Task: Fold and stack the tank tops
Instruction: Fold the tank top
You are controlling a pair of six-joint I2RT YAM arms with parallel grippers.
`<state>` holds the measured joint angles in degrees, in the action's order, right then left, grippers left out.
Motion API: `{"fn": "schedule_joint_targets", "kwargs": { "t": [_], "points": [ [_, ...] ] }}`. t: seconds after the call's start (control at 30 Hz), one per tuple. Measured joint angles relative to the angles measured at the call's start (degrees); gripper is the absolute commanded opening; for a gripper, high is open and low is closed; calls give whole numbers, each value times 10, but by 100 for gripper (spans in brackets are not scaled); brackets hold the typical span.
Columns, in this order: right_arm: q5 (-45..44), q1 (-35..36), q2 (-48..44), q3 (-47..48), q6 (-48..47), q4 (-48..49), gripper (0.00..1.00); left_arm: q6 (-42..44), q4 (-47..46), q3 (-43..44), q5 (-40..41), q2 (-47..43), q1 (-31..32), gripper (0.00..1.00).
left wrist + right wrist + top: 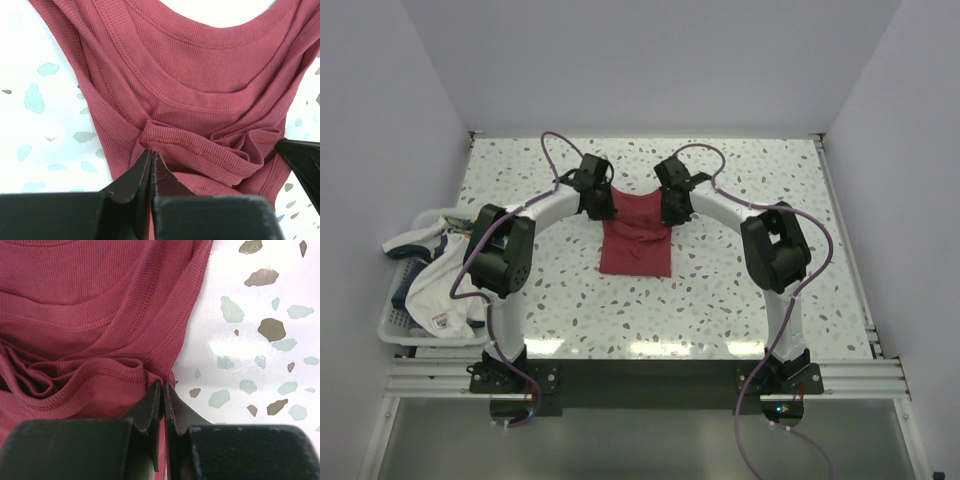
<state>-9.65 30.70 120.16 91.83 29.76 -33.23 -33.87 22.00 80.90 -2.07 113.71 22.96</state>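
The dark red tank top (637,245) lies in the middle of the speckled table, its neckline toward the far side. My left gripper (598,205) is at its upper left edge. In the left wrist view the jaws (151,152) are shut on a bunched fold of the red tank top (200,75), with red cloth showing between the fingers. My right gripper (672,210) is at the upper right edge. Its jaws (163,384) are shut on the edge of the red tank top (75,315). The white tank top (440,285) with navy trim lies crumpled in a basket at the left.
A white plastic basket (395,335) sits at the table's left edge. White walls close in the table (740,290) at the back and both sides. Both arms arch over the near half of the table.
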Motion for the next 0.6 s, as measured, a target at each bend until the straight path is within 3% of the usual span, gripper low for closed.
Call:
{"fn": "schedule_joint_targets", "kwargs": {
  "t": [0.6],
  "points": [
    [3,-18,0,0,0,0,5,0,21,12,24,0,-20,0]
  ]
}}
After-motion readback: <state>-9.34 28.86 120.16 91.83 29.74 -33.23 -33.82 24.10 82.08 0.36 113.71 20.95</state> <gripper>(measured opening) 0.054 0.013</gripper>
